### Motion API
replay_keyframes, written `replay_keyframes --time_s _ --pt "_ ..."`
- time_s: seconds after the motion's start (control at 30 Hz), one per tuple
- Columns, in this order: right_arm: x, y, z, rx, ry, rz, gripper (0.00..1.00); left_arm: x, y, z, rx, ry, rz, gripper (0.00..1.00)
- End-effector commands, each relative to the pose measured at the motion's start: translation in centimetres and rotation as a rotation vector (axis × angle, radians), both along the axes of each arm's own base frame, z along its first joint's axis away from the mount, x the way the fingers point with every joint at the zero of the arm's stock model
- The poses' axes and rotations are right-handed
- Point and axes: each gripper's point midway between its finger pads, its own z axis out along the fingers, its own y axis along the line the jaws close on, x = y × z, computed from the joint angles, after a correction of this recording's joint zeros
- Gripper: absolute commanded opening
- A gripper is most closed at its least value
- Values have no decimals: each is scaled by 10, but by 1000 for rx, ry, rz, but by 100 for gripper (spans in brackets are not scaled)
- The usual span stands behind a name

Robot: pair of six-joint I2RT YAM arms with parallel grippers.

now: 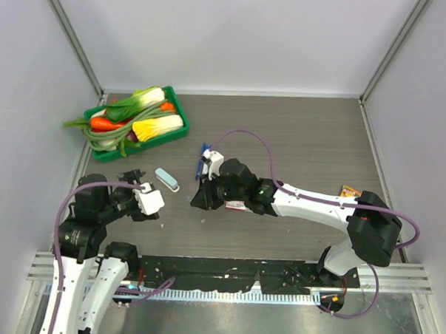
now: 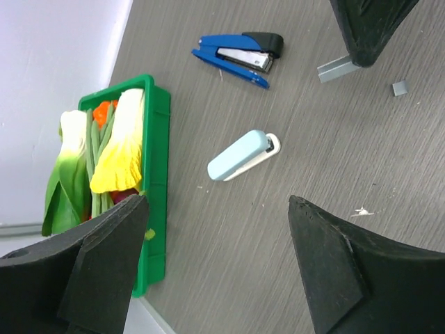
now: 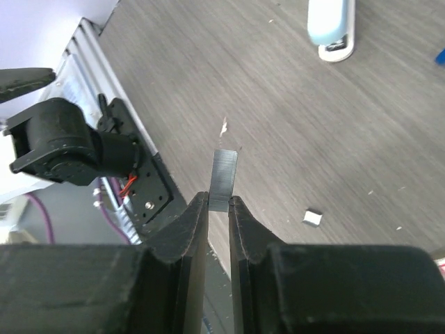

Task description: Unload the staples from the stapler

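Grey wood-grain table (image 1: 306, 134), bounded far, left and right by pale flat walls (image 1: 251, 35) and on the near side by the ribbed metal mounting rail (image 1: 396, 282). The stapler (image 2: 236, 57) lies flat near the table's middle, well apart from every wall, with a broad stretch of tabletop running far and right of it. It is slim and dark blue, its two narrow arms spread to show a silvery inner rail. Its long axis runs near to far, slightly tilted, and the black-capped end appears to face the near side. Near and left of it, apart, lies a smooth pale-blue rounded oblong (image 2: 240, 156) with a white base. A green plastic tray (image 2: 161, 181) of glossy vegetables (image 1: 158, 126) fills the far-left corner, just beside the left wall. The right gripper (image 3: 219, 202), just near of the stapler, pinches a short grey ribbed staple strip (image 3: 223, 174) between its black fingers, the strip jutting beyond the tips. A small grey staple fragment (image 3: 313, 217) lies loose on the wood close by. The left gripper (image 2: 217, 209) hangs over the near-left table with its blunt black fingers spread wide, grasping nothing.
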Motion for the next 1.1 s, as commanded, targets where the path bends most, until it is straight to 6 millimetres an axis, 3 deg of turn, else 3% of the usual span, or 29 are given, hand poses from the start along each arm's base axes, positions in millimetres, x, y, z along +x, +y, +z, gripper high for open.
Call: replay_keyframes --time_s 0.0,0.13,0.27,0.6,1.07 --pt "-19 10 37 197 123 89 7 2 -16 26 9 -221 -139 86" --pt "-35 10 56 322 244 158 7 -5 -29 19 103 -468 -291 84" --pt "-38 7 77 446 302 202 7 -11 -48 33 147 -722 -437 83" --pt "-48 6 117 623 386 306 7 -17 -67 35 174 -835 -595 77" --pt "-51 11 120 713 457 360 5 -22 -75 36 212 -915 -678 58"
